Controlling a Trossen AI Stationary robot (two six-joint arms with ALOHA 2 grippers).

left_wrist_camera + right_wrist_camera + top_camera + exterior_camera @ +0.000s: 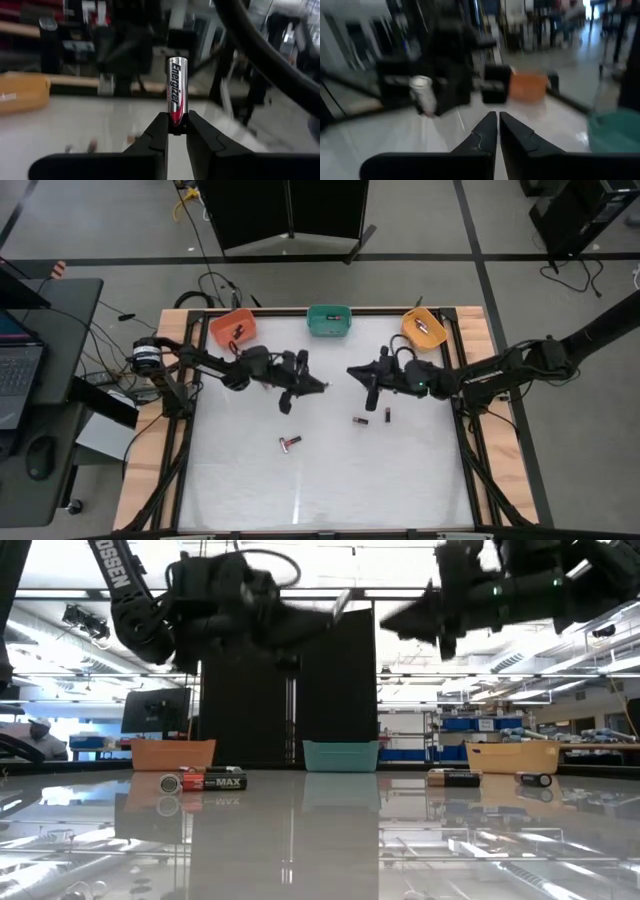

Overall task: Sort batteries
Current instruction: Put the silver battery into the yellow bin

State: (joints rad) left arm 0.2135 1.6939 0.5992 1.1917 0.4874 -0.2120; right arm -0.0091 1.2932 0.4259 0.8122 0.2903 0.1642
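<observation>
- While both arms are raised over the middle of the white table (320, 480), the left gripper (173, 131) is seen clenched on a silver-and-red Energizer battery (176, 95), held upright by its lower end between the fingertips.
- Right gripper (498, 119): positioned facing the left one, slightly apart from it; its fingers are nearly together with a thin gap, nothing is seen between them, and whether they are fully closed cannot be told.
- Red-and-dark battery (290, 443): lying on the table nearer the front, left of centre; in the low view it is marked MAX.
- Two dark batteries (361, 420) and (388, 416): lying close together right of centre, below the right gripper.
- Orange bin (232, 328): at the far left edge, a dark battery inside.
- Teal bin (329, 320): at the far middle.
- Yellow bin (424, 328): at the far right, a battery inside.
</observation>
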